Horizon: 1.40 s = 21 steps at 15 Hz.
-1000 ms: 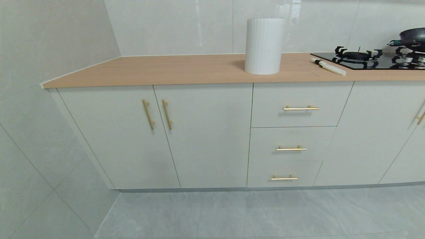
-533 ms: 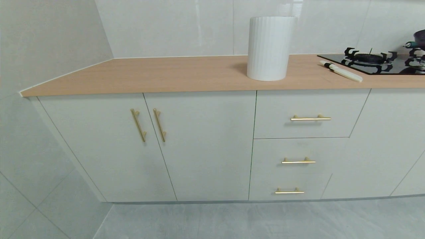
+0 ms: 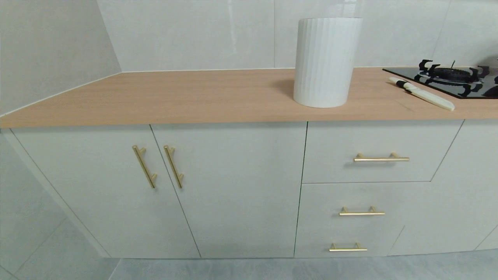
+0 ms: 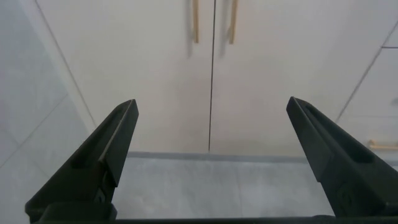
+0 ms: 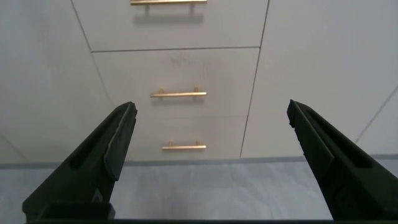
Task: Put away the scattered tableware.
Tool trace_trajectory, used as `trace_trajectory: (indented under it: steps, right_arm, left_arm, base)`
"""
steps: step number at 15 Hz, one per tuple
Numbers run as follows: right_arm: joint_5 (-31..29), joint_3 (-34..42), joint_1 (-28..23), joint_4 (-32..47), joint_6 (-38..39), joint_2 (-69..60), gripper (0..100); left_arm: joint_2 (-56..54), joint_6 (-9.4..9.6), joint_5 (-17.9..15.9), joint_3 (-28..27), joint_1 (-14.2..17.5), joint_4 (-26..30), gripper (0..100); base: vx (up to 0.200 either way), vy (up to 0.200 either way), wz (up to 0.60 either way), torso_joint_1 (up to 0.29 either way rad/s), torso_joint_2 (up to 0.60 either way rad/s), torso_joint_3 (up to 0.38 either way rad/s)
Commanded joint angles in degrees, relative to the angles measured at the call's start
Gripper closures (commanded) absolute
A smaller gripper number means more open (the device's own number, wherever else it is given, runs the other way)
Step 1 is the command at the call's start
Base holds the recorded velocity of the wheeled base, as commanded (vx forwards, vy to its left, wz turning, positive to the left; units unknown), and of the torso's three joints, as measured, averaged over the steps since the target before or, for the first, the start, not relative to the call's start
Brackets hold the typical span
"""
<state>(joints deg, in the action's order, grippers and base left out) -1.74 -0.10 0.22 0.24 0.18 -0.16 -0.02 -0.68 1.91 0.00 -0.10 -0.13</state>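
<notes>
Cream knife w/ black band (image 3: 422, 94) on wood countertop (image 3: 175, 93), btwn white ribbed cylinder (image 3: 326, 62) and black hob (image 3: 443, 82), long axis diagonal. R gripper (image 5: 211, 106) at drawers (image 5: 177, 74), L gripper (image 4: 211, 104) at cabinet doors (image 4: 155, 62); both jaws spread wide, nothing held. Knife up-right; R arm prob nearer.

The countertop (image 3: 175, 93) lies open at nine o'clock of the tall container (image 3: 326, 62). At three o'clock, knife (image 3: 424, 95) and stove (image 3: 447, 74) crowd it.

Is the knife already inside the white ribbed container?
No, the knife lies flat on the countertop, apart from the white ribbed container, beside the hob.
</notes>
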Motion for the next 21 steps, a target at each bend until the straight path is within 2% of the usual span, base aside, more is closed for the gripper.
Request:
trace_trajectory:
  steps: [1,8,16,21]
  right_arm:
    - [-0.01,0.01,0.04,0.02,-0.01,0.16,0]
    - [-0.01,0.01,0.04,0.02,-0.01,0.16,0]
    - [-0.01,0.01,0.04,0.02,-0.01,0.16,0]
    - [-0.01,0.01,0.04,0.02,-0.01,0.16,0]
  left_arm:
    - [0.02,-0.02,0.02,0.0,0.01,-0.04,0]
    - [0.02,-0.02,0.02,0.0,0.01,-0.04,0]
    - [0.02,0.24,-0.07,0.0,0.01,-0.04,0]
    - [0.02,0.16,0.02,0.0,0.01,-0.04,0]
  base:
    - [0.2,0.0,0.0,0.002,0.0,0.007]
    - [0.2,0.0,0.0,0.002,0.0,0.002]
    - [0.0,0.0,0.0,0.0,0.0,0.0]
    - [0.0,-0.2,0.0,0.001,0.01,0.005]
